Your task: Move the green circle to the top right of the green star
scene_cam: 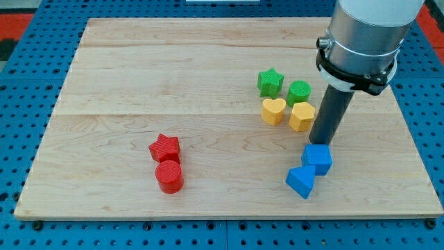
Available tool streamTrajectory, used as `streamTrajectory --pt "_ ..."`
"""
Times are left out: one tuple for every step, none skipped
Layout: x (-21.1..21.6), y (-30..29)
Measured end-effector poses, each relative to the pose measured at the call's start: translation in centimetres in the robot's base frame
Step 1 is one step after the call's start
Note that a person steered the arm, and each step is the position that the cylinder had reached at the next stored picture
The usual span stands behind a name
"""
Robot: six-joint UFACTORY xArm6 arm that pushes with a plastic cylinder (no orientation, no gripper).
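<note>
Wood board (pixel 139 83): our tip (pixel 320 144), bare and holding nothing, sits lower right of the green circle (pixel 299 91), which is just right of the green star (pixel 270 81).

Robotics lab: blue pegboard bench (pixel 21 83) under a wooden board (pixel 173 69), robot arm (pixel 368 35).

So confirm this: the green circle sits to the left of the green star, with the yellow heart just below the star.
Wrong on the side. The camera view shows the green circle to the right of the green star, slightly lower. The yellow heart is indeed just below the star.
</note>
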State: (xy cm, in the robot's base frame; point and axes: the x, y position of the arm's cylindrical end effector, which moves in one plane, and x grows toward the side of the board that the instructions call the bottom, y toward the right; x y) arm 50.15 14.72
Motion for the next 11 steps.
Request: streamTrajectory --pt "0.0 0.0" --pt "-2.3 0.0" --pt "-5.6 -0.7" --pt "-8.3 -4.0" --pt "-11.2 -4.5" --pt "-11.7 -4.5" --pt "-15.2 -2.4" --pt "-14.1 -2.0" --pt "-12.1 -3.8" --pt "-13.4 -0.2" --pt "-17.1 1.6"
